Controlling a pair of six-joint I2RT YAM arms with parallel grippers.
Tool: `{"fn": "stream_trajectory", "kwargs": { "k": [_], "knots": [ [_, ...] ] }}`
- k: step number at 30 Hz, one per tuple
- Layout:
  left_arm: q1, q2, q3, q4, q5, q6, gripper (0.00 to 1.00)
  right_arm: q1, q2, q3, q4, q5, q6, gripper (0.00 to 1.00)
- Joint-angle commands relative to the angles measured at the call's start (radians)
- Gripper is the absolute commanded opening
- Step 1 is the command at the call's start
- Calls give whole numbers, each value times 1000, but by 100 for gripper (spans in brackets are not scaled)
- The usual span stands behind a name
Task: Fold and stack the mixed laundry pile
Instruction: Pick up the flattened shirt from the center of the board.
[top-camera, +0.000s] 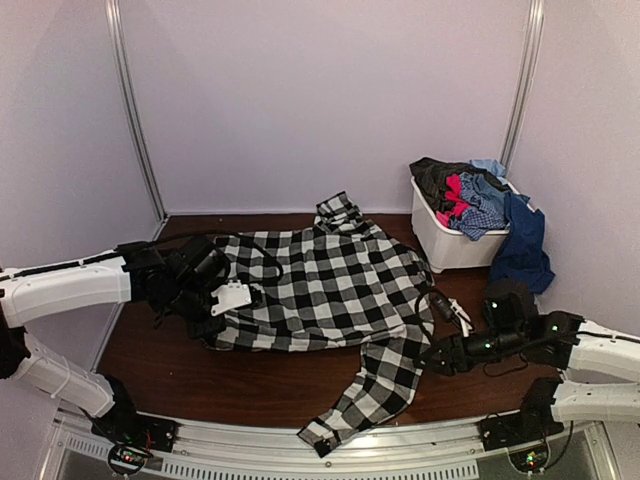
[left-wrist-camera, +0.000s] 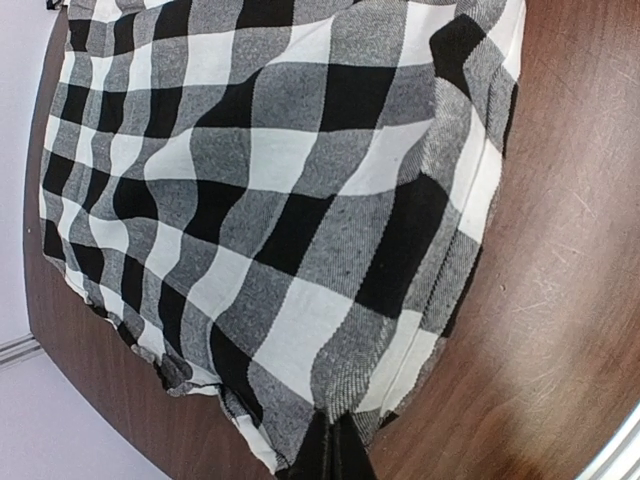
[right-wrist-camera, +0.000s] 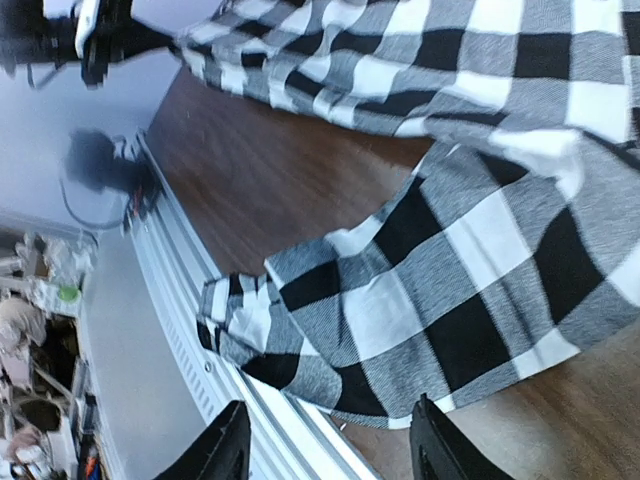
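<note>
At the counter's (top-camera: 250, 375) centre lies the checked shirt (top-camera: 320, 285), spread flat, not yet folded. The left gripper (top-camera: 225, 303) is clamped on its nine-o'clock edge; the right gripper (top-camera: 432, 362) is apart over the five-o'clock sleeve (top-camera: 385, 385). More clothes (top-camera: 470, 195) fill the bin (top-camera: 440, 250) at two o'clock.

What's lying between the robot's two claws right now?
The black-and-white checked shirt, spread on the brown table, fills that stretch in the top view. The left claw is shut on its edge; the right claw stands open beside it.
</note>
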Motion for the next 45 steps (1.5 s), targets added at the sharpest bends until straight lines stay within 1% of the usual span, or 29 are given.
{"fn": "stream_trajectory", "kwargs": {
  "k": [1, 5, 8, 10, 12, 16, 24, 26, 28, 29, 30, 33, 36, 38, 42, 45],
  "knots": [
    [-3, -12, -2, 22, -36, -18, 0, 253, 116, 115, -35, 223, -104, 54],
    [-3, -23, -6, 23, -39, -27, 0, 453, 295, 216, -36, 337, -224, 55],
    [-2, -35, -13, 26, -45, -27, 0, 550, 434, 280, -23, 382, -311, 55],
    [-3, -40, -18, 26, -48, -24, 0, 593, 519, 311, -17, 388, -361, 55],
    [-3, -45, -18, 25, -49, -20, 0, 629, 593, 337, -14, 389, -400, 55],
    [-3, -53, -20, 26, -54, -15, 0, 677, 666, 368, -17, 375, -454, 54],
    [-3, -55, -24, 31, -71, -12, 0, 694, 765, 397, -40, 386, -523, 52],
    [-3, -55, -25, 33, -77, -12, 0, 695, 797, 407, -46, 410, -533, 50],
    [-3, -59, -26, 35, -80, -11, 0, 697, 835, 431, -78, 455, -534, 43],
    [-3, -61, -27, 38, -81, -11, 0, 700, 846, 441, -87, 476, -555, 38],
    [-3, -66, -27, 42, -82, -11, 0, 700, 852, 452, -94, 494, -564, 29],
    [-3, -80, -31, 48, -89, -12, 0, 700, 821, 499, -128, 582, -575, 1],
    [-3, -99, -27, 54, -137, -16, 0, 690, 711, 579, -175, 721, -591, 0],
    [-3, -119, -22, 70, -192, -15, 0, 650, 610, 639, -164, 762, -606, 0],
    [-3, -173, -4, 142, -364, 3, 0, 551, 439, 746, -76, 840, -636, 0],
    [-3, -236, 12, 229, -473, 60, 0, 485, 353, 824, -4, 890, -676, 0]
  ]
}}
